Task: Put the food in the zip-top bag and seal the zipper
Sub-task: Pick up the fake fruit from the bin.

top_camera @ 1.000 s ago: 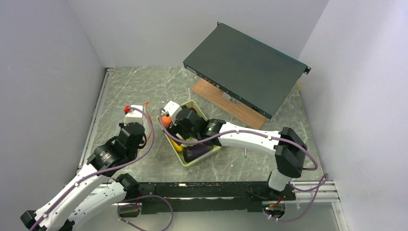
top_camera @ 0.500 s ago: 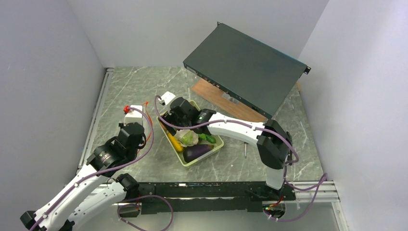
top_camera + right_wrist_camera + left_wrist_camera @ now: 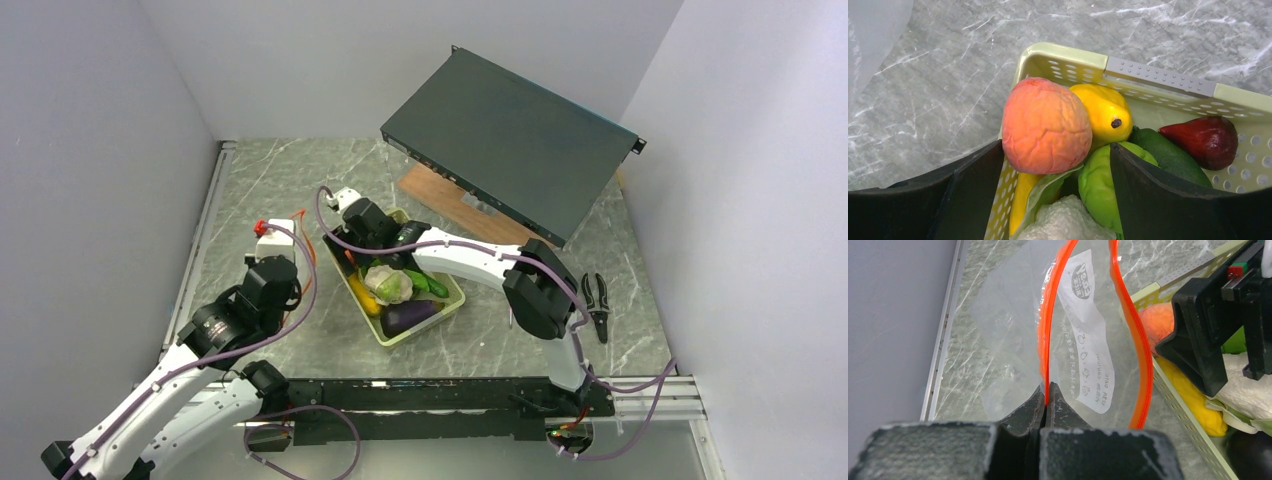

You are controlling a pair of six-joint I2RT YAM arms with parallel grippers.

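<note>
A flat black case (image 3: 510, 140) is seen beyond the pale green basket (image 3: 395, 342), with a wooden board (image 3: 435, 192) under its near edge. The zip-top bag (image 3: 1008, 330) is held just left of the basket. Its mouth is gaping, and the red-orange zipper (image 3: 1143, 365) is parted into two strands. The left strand is pinched by the left gripper (image 3: 1047, 400), whose jaws are clenched flat on it. The right gripper (image 3: 1055, 150) is hung over the basket's far left corner with its jaws spread wide, one finger on each side of the orange peach (image 3: 1045, 127) (whether either finger touches it cannot be told). Nothing is grasped there. The food is all kept inside the basket:
- the cauliflower (image 3: 390, 285) at its middle
- the eggplant (image 3: 410, 317) toward its near end
- the corn (image 3: 1193, 400) along its left wall
- the green pepper (image 3: 1103, 185) beside the peach

Black pliers (image 3: 598, 300) are laid well right of the basket.
</note>
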